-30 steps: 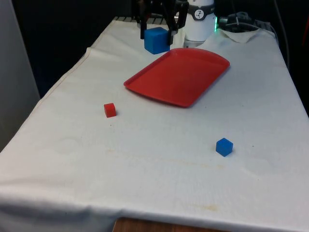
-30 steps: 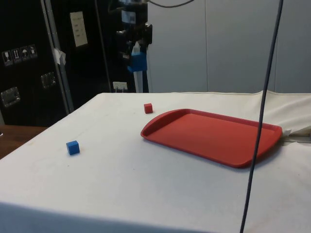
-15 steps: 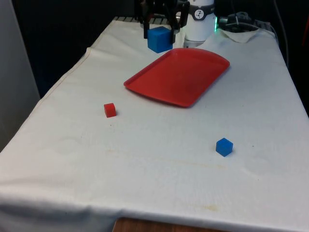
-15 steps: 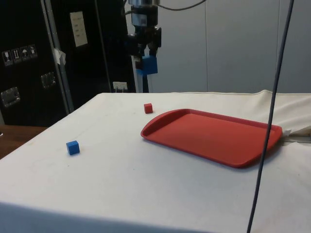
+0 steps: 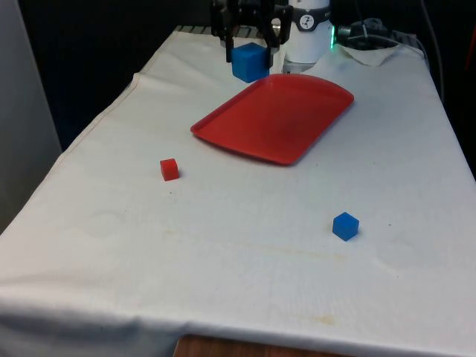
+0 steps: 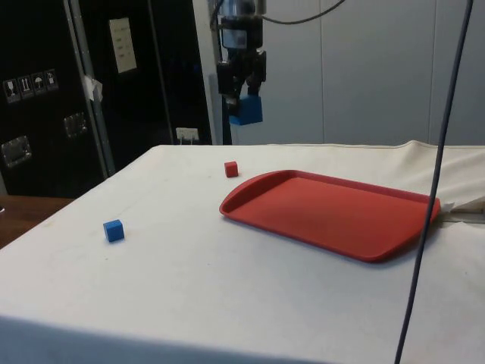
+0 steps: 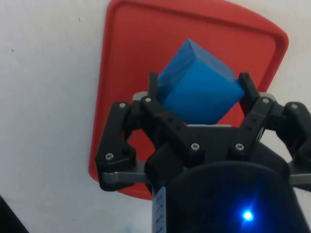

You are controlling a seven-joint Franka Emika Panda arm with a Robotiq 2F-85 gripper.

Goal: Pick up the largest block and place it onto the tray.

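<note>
- The gripper [image 5: 250, 46] is clamped on the big blue block [image 5: 250, 62], holding it in the air above the table.
- The red tray [image 5: 275, 116] lies flat on the white cloth [image 5: 223, 245].
- A small red cube [image 5: 169, 169] and a small blue cube [image 5: 345, 226] sit on the cloth, well apart.

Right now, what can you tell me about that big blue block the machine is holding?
The big blue block is a plain cube with flat, smooth, matte faces, far larger than the two little blocks on the cloth. It hangs in the air, clamped between the two black fingers of the gripper, and sits tilted, one corner pointing away. Nothing else touches it. The wrist view shows the red tray beneath it; in the side view it hangs near the tray's end.
</note>
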